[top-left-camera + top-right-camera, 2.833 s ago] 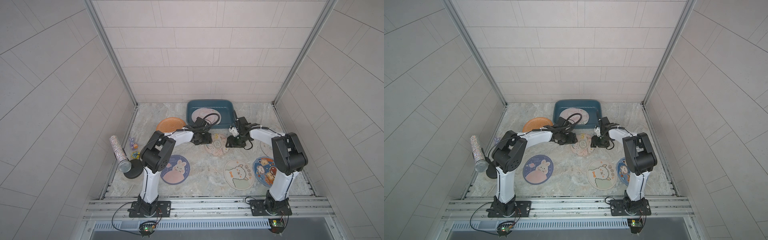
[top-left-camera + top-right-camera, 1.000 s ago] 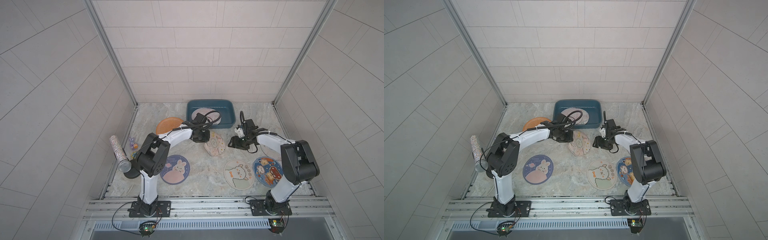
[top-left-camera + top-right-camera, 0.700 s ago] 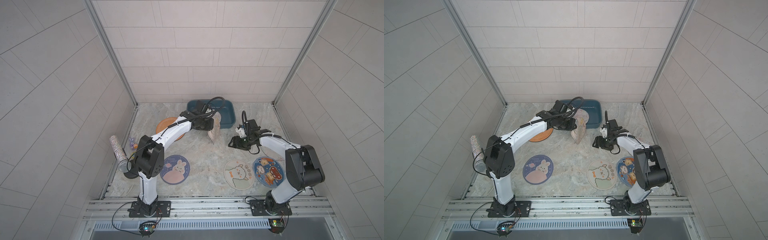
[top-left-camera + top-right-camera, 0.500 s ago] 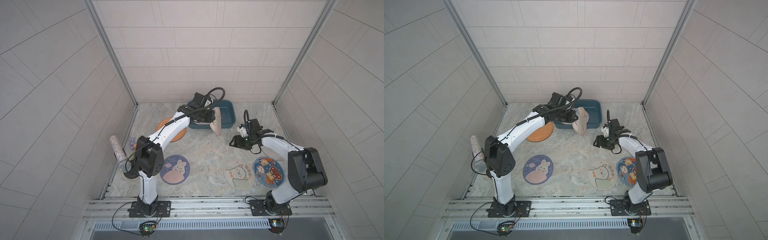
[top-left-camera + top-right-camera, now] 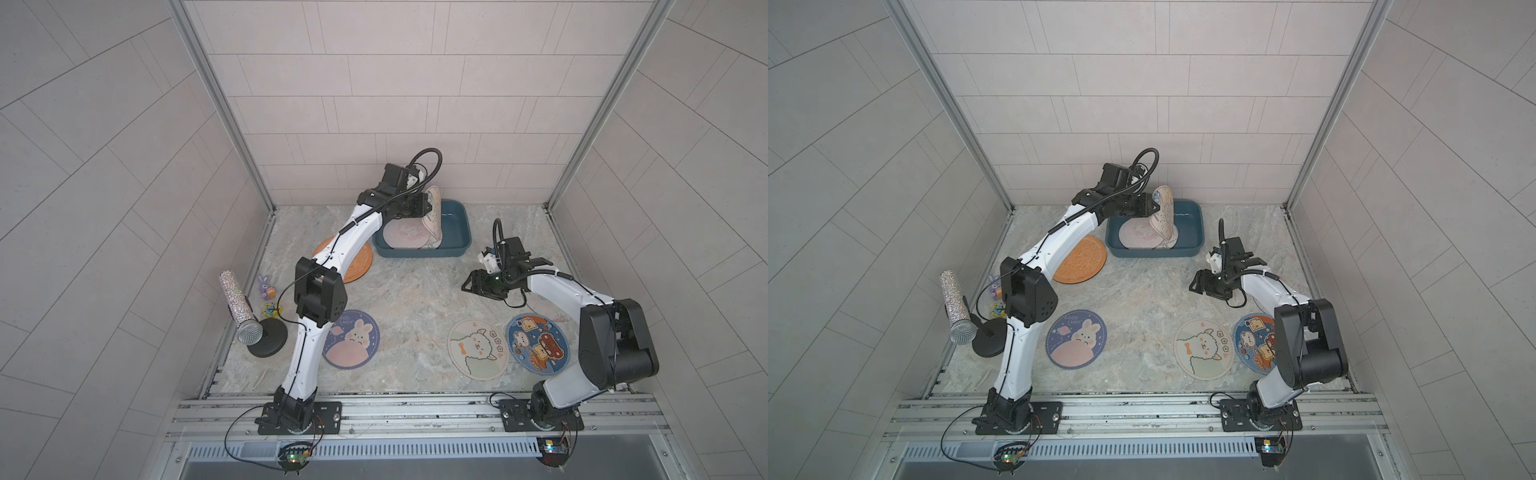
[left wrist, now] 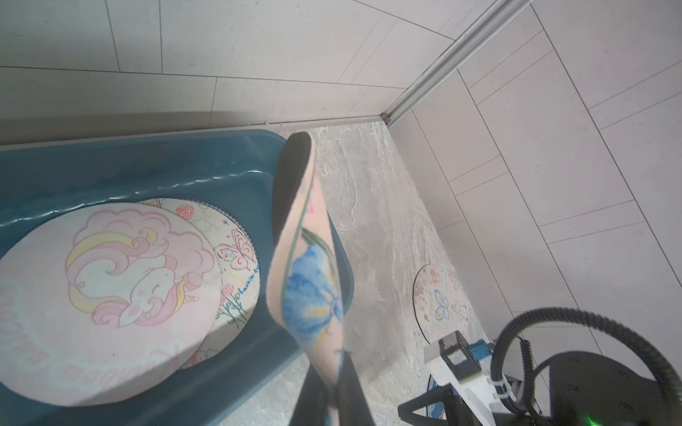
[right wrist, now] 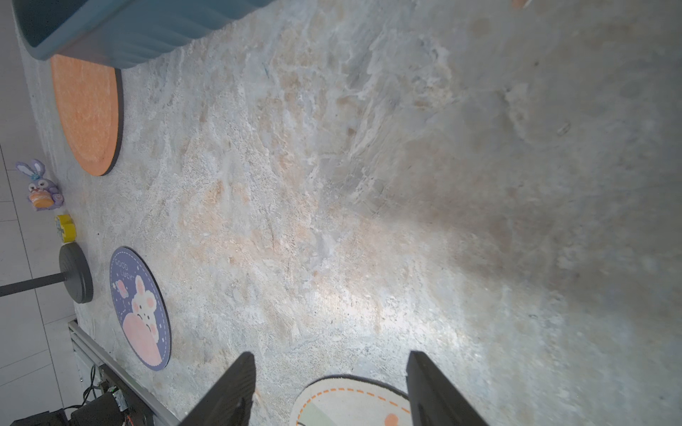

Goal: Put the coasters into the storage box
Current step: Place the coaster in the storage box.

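Observation:
My left gripper (image 5: pixel 426 206) is shut on the edge of a peach coaster with a blue flower print (image 6: pixel 313 280). The coaster hangs on edge over the teal storage box (image 5: pixel 461 226), its lower rim down inside the box. Two coasters lie stacked in the box, a pink unicorn one (image 6: pixel 103 295) on top of a butterfly one (image 6: pixel 236 258). My right gripper (image 5: pixel 467 286) hovers open and empty over bare table, right of centre. The cream llama coaster (image 7: pixel 350 402) shows beyond its fingers (image 7: pixel 228 387).
Flat on the table lie an orange coaster (image 5: pixel 355 266), a navy bunny coaster (image 5: pixel 351 338), a navy toast coaster (image 5: pixel 536 343) and a pale butterfly coaster (image 6: pixel 439 298) by the right arm. A glitter microphone on a stand (image 5: pixel 241 307) and a purple bunny figurine (image 5: pixel 266 286) stand at the left wall.
The left arm has lifted the flower coaster off the table middle and carried it back over the box. The right gripper has drawn away to the right.

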`<state>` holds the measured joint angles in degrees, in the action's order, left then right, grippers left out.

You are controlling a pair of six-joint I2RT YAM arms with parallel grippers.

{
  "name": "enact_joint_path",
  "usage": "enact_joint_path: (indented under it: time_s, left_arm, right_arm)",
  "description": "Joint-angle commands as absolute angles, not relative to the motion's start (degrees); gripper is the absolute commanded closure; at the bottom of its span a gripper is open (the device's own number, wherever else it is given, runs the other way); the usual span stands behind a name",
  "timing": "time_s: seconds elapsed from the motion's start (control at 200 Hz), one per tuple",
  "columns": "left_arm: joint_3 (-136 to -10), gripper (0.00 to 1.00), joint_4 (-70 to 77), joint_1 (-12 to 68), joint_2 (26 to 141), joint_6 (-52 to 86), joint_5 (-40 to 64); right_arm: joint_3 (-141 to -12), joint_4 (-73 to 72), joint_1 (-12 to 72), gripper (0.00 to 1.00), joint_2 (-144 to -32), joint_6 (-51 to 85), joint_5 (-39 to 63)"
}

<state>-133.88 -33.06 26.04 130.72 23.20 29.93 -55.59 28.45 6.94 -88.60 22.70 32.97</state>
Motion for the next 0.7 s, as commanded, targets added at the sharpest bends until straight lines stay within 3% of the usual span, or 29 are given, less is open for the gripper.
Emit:
enact_joint_path:
  time_s: [0.0, 0.42, 0.46, 0.56, 0.695]
  left_arm:
    - [-138.9, 1.0, -32.7, 24.7, 135.1, 24.3, 32.1]
    - [-140.4, 0.98, -33.9, 18.2, 144.3, 25.3, 27.6]
    - [-140.5, 0.9, -34.7, 18.1, 144.4, 24.8, 26.7]
    - [-139.9, 0.54, -36.6, 18.1, 143.8, 23.4, 23.7]
    - [-137.6, 0.31, -36.7, 18.1, 141.9, 22.8, 21.2]
  right_arm:
    - [-56.1, 29.8, 6.6, 0.32, -87.4, 22.4, 32.9]
    - [-57.0, 30.5, 6.6, 0.32, -87.6, 22.6, 32.4]
    - [-57.0, 30.5, 6.6, 0.31, -87.6, 22.7, 32.3]
    - [-57.0, 30.9, 6.6, 0.31, -87.0, 22.8, 32.0]
    - [-56.8, 32.0, 6.7, 0.3, -85.6, 22.8, 30.9]
